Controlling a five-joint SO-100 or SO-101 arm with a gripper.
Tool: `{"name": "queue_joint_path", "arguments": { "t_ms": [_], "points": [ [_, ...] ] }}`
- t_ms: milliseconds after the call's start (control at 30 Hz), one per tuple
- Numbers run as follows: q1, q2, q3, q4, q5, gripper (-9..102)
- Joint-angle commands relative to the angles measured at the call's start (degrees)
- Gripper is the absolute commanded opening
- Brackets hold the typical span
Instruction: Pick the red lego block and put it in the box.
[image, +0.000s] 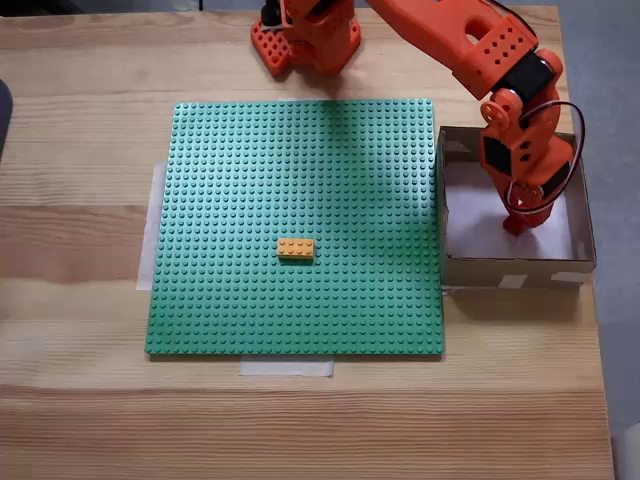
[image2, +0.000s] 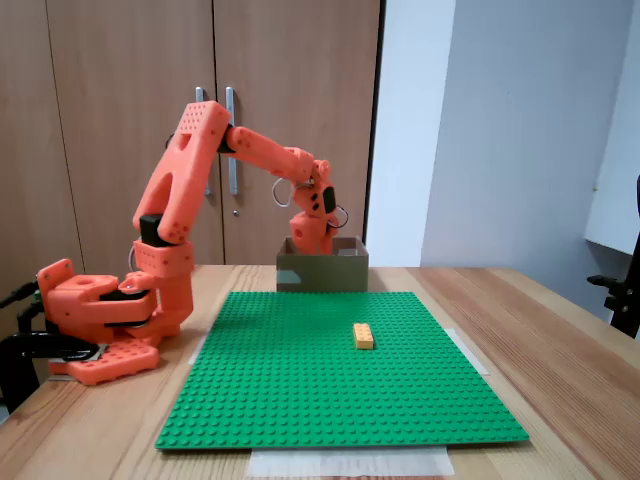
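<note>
Fixed view from above, left to right: green baseplate (image: 300, 225) carrying an orange-yellow brick (image: 295, 248), then the box (image: 580, 215) at its right edge with the gripper (image: 517, 226) lowered inside, jaw opening not discernible, red lego block not discernible at the tip.

From one fixed view we look straight down on the desk (image: 80, 400) at mid distance, from the other low and level across it toward cupboard doors (image2: 210, 130), both sharing the green baseplate (image: 250, 160), arm (image2: 190, 170) and box (image: 515, 268).
</note>
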Motion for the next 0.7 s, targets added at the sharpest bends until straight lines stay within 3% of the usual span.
{"name": "queue_joint_path", "arguments": {
  "t_ms": [0,667],
  "points": [
    [-0.44,0.7,-1.14,0.62,0.88,11],
    [-0.09,11.78,3.08,-1.85,-1.23,11]
  ]
}}
